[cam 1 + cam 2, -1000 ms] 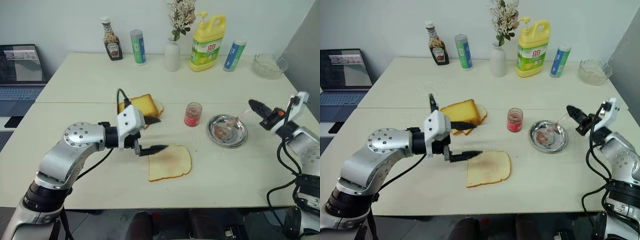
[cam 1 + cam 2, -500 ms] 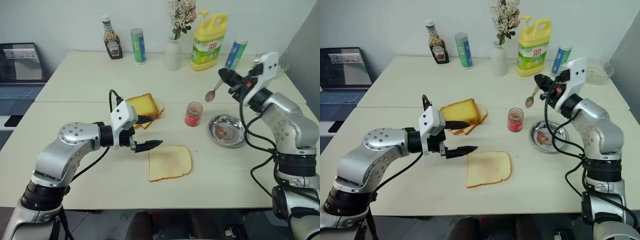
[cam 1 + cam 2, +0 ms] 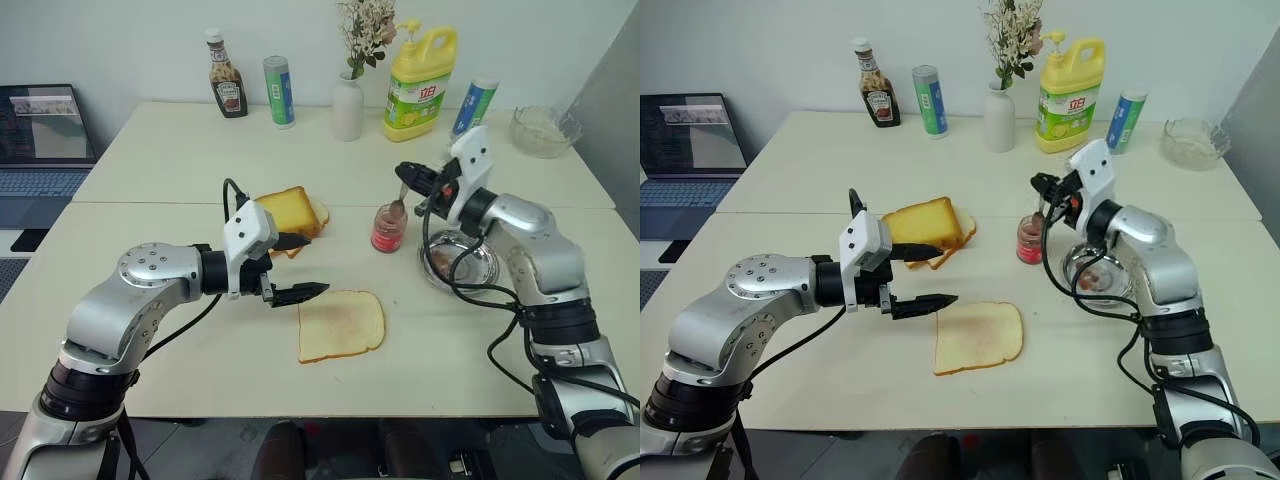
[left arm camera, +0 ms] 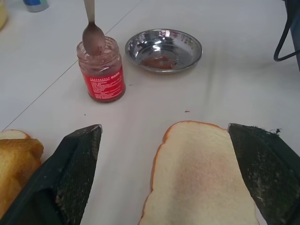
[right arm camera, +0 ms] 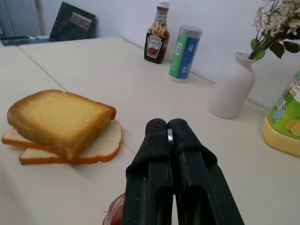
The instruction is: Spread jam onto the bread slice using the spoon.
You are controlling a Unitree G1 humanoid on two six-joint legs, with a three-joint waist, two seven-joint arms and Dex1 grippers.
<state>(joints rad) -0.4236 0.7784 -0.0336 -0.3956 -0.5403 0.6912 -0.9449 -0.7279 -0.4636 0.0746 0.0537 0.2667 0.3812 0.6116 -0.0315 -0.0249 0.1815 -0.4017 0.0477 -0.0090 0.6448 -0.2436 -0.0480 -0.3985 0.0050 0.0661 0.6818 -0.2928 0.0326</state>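
We see the right gripper (image 3: 405, 176) with its jaws pressed tight on the handle of the spoon (image 4: 92, 31), whose long axis hangs nearly upright, bowl pointing down into the mouth of the jam (image 3: 388, 228) jar on the worktop (image 3: 160, 160). The left gripper (image 3: 300, 267) has its jaws spread wide and empty, pointing toward the bread slice (image 3: 341, 325), which lies flat just beside their tips, nearer us than the jar. A steel dish (image 3: 470, 268) sits right of the jar, and toasted slices (image 3: 288, 212) lie behind the left gripper.
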